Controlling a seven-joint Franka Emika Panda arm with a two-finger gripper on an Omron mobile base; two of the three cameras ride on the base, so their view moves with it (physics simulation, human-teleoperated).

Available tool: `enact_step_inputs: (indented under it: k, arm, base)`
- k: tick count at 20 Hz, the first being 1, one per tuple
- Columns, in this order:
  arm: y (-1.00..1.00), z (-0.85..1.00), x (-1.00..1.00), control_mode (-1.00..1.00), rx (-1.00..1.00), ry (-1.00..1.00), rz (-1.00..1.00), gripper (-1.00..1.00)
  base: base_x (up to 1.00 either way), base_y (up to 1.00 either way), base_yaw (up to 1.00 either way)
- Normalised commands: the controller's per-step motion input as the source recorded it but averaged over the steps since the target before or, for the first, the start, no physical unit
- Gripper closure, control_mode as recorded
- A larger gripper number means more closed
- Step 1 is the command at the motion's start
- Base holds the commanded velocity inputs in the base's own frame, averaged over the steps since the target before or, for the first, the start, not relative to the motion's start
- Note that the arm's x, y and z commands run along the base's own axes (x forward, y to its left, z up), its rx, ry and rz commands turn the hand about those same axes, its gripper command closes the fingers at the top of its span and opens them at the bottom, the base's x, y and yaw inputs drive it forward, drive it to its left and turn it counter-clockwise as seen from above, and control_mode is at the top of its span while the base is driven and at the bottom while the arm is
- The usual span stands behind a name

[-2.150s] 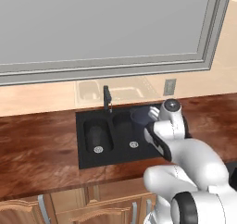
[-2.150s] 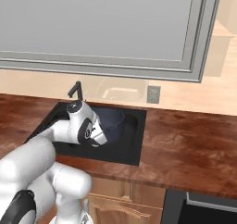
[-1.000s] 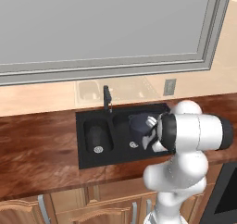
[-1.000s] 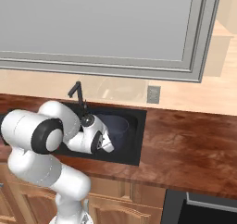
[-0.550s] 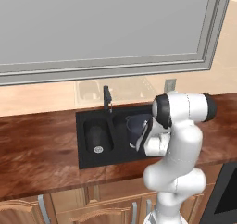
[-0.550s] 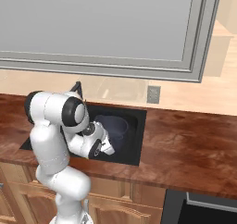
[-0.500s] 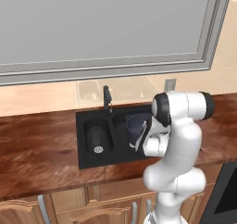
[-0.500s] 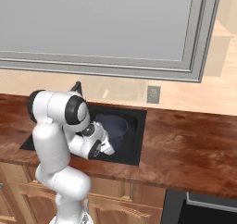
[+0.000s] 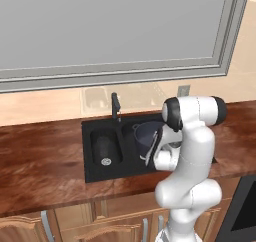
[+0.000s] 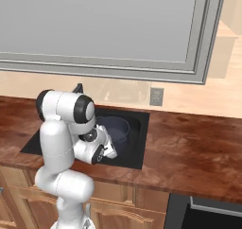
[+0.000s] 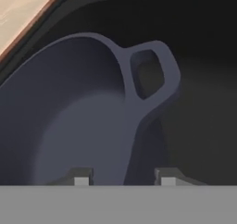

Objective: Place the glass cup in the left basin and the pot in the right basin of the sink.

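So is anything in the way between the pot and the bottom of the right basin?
Nothing visible. The pot stands on the floor of the right basin, its wall between the fingers of the hand. The basin's dark floor beside it looks bare. The glass cup sits apart in the left basin.

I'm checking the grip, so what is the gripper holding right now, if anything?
The gripper holds nothing; it is open around the pot's rim wall, one fingertip inside and one outside, just below a loop handle, over the right basin.
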Motion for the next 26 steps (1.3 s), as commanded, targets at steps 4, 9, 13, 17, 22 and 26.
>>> enact_step_inputs:
  k: [4, 9, 13, 17, 22, 26]
  arm:
    - [-0.12, -0.01, -0.09, -1.00, 0.00, -0.12, 0.01, -1.00]
    - [-0.21, 0.24, -0.05, -1.00, 0.02, -0.08, 0.02, -1.00]
    - [-0.14, 0.54, -0.09, -1.00, 0.01, -0.05, 0.04, -1.00]
    - [-0.06, 0.67, -0.12, -1.00, 0.00, -0.05, 0.03, -1.00]
    - [0.00, 0.78, -0.16, -1.00, 0.03, -0.02, 0.05, -1.00]
    - [0.00, 0.83, -0.15, -1.00, 0.09, 0.00, 0.11, -1.00]
  base:
    - [0.00, 0.00, 0.00]
    - [0.00, 0.00, 0.00]
    - [0.00, 0.00, 0.00]
    - [0.00, 0.00, 0.00]
    - [0.00, 0.00, 0.00]
    - [0.00, 0.00, 0.00]
